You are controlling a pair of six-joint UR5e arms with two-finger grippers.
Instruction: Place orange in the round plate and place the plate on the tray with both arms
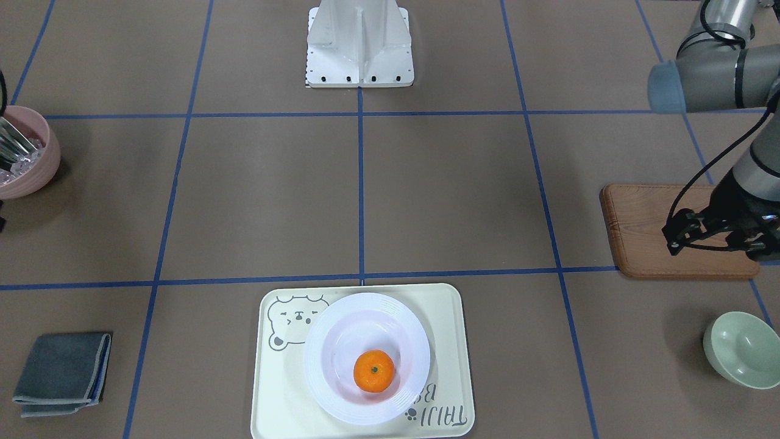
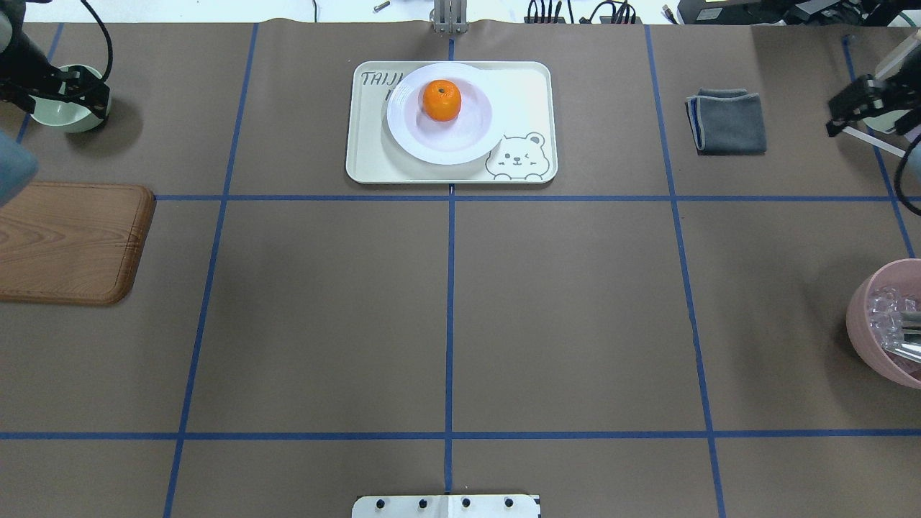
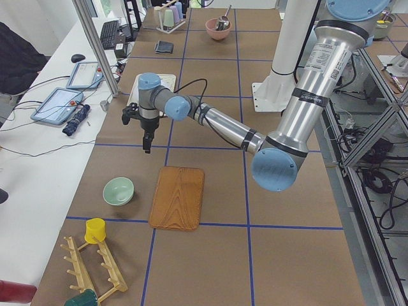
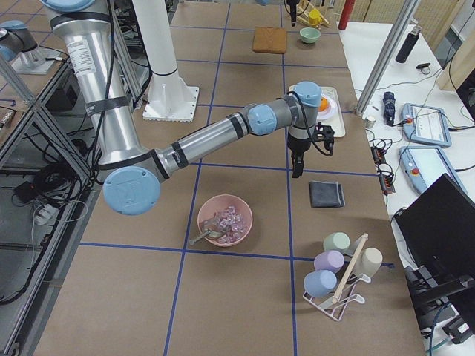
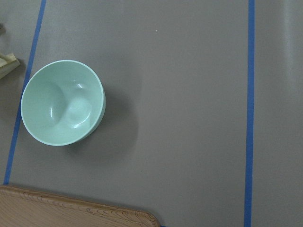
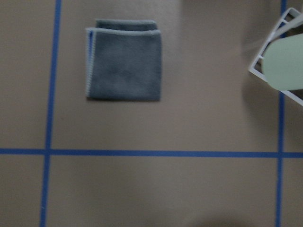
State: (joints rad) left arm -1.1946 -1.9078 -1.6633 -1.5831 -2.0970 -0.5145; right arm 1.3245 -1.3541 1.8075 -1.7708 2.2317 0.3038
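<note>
— Where is the orange (image 1: 373,370)?

— In the hollow of the round plate (image 1: 317,366), a little off the middle, with its green stem dot facing up.

— And the plate?

— It rests flat on the tray (image 1: 274,402). It covers part of the grey lettering and one edge of the bear drawing. The tray lies on the tabletop (image 1: 457,195) at the edge far from the robot's base.

— What about the left gripper (image 1: 672,246)?

— It hangs in the air well apart from the tray, near the wooden board (image 1: 640,225) and the pale green bowl (image 1: 743,349). Its wrist camera looks straight down on that bowl and one edge of the board. Nothing shows between its jaws, but I cannot tell whether they are parted or pressed together.

— The right gripper (image 2: 835,124)?

— Also off the tabletop, at the other end, near the folded grey cloth (image 1: 61,372). Its wrist camera shows that cloth below. There the jaws stand wide open.

— Anything else?

— A pink bowl (image 1: 36,164) with clear pieces and a metal utensil sits on the right arm's side.
</note>
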